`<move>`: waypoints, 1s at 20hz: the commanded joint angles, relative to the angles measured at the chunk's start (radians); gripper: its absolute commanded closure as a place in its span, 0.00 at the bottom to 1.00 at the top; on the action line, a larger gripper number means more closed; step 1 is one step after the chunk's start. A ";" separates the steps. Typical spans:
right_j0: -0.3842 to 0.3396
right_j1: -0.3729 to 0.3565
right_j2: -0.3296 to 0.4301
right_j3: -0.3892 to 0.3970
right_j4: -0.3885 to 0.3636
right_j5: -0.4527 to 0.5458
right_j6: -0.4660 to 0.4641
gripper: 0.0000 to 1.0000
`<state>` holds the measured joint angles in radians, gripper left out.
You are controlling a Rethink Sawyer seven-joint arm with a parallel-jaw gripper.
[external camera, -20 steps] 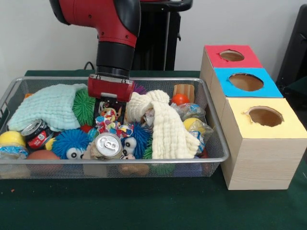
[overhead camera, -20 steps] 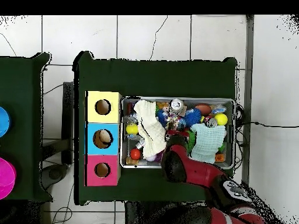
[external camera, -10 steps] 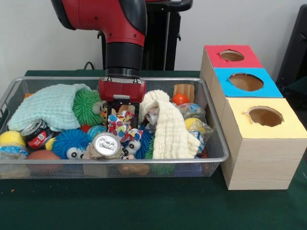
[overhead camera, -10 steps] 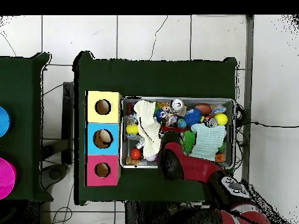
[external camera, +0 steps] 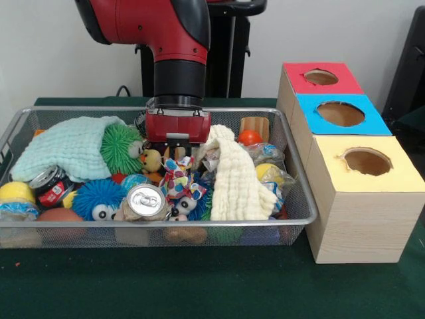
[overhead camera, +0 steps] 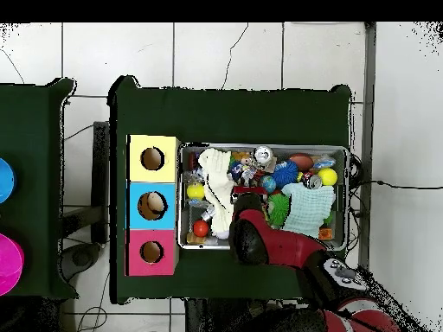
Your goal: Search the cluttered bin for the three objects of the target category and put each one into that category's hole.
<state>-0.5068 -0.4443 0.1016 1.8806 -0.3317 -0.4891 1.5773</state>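
Observation:
The wire mesh bin (external camera: 297,199) lies on the green table, full of toys, cans and towels; it also shows in the overhead view (overhead camera: 348,152). My gripper (external camera: 178,157) hangs low over the bin's middle, closing on a white spotted cloth (external camera: 176,178) that lies under it just left of the cream waffle towel (external camera: 236,179). In the overhead view the arm hides the gripper. I see no other spotted cloth. The yellow-topped box's hole (external camera: 366,161) is at the right, nearest the camera, and also shows in the overhead view (overhead camera: 152,158).
A mint-green towel (external camera: 66,146), a green spiky ball (external camera: 121,147), a blue spiky ball (external camera: 98,198) and a silver can (external camera: 147,201) lie left of and below the gripper. The blue-topped box (external camera: 340,114) and the red-topped box (external camera: 321,77) stand behind the yellow one.
My gripper has moved to the right across the bin, toward the cream towel, the spotted cloth shifting along with it.

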 commanded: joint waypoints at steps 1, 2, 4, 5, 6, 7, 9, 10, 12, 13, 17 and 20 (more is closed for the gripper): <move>0.026 0.014 0.078 -0.090 -0.028 -0.054 0.178 1.00; 0.029 0.013 0.073 -0.089 -0.025 -0.059 0.176 1.00; 0.041 -0.001 0.058 -0.080 -0.017 -0.073 0.173 1.00; 0.032 -0.003 0.067 -0.073 -0.014 -0.067 0.186 1.00; 0.029 -0.007 0.071 -0.071 -0.020 -0.065 0.187 1.00; 0.047 -0.030 0.050 -0.061 -0.007 -0.081 0.180 1.00; 0.088 -0.087 0.003 -0.018 0.041 -0.090 0.178 1.00; 0.113 -0.133 -0.023 0.011 0.065 -0.077 0.178 1.00; 0.155 -0.213 -0.066 0.056 0.103 -0.044 0.180 1.00; 0.175 -0.253 -0.085 0.072 0.121 -0.003 0.179 1.00; 0.231 -0.378 -0.116 0.110 0.191 0.241 0.175 1.00; 0.239 -0.415 -0.084 0.114 0.249 0.459 0.172 1.00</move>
<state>-0.2906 -0.7162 0.0176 1.9485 -0.1915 -0.3637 1.5773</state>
